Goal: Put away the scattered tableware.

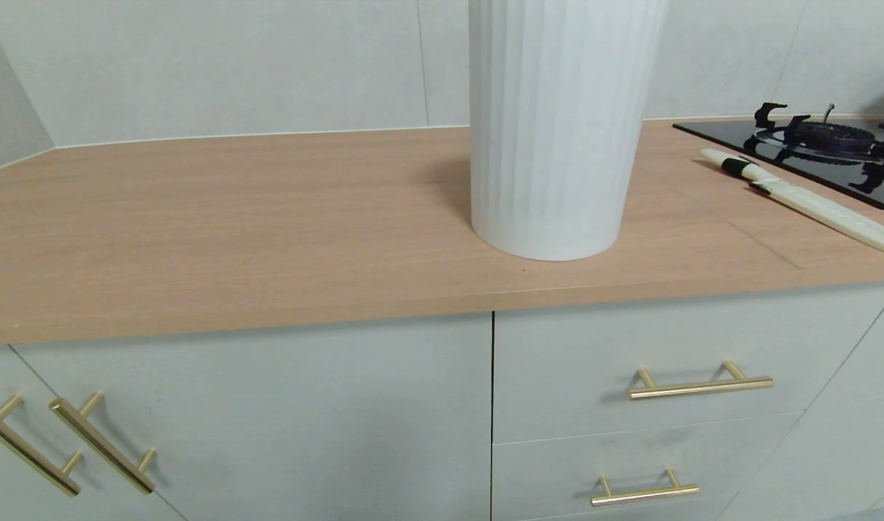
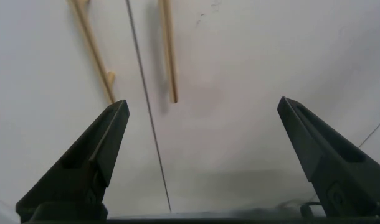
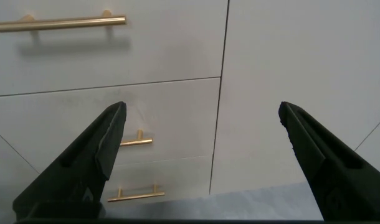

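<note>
Knife out on the counter, both grippers down by the cabinets with nothing in them

Head view: a white knife with a black band lies flat on the wooden counter at the far right, just beside the black hob; a tall white ribbed tub stands upright mid-counter, well apart from the knife, and below are pale doors on the left and drawers on the right, all with gold handles. Left wrist view: the left gripper has its fingers spread wide apart, empty, facing the doors, where two gold bars sit either side of the seam. Right wrist view: the right gripper is spread just as wide, holding nothing, pointed at the drawer fronts with a long gold handle and two more farther off.
</note>
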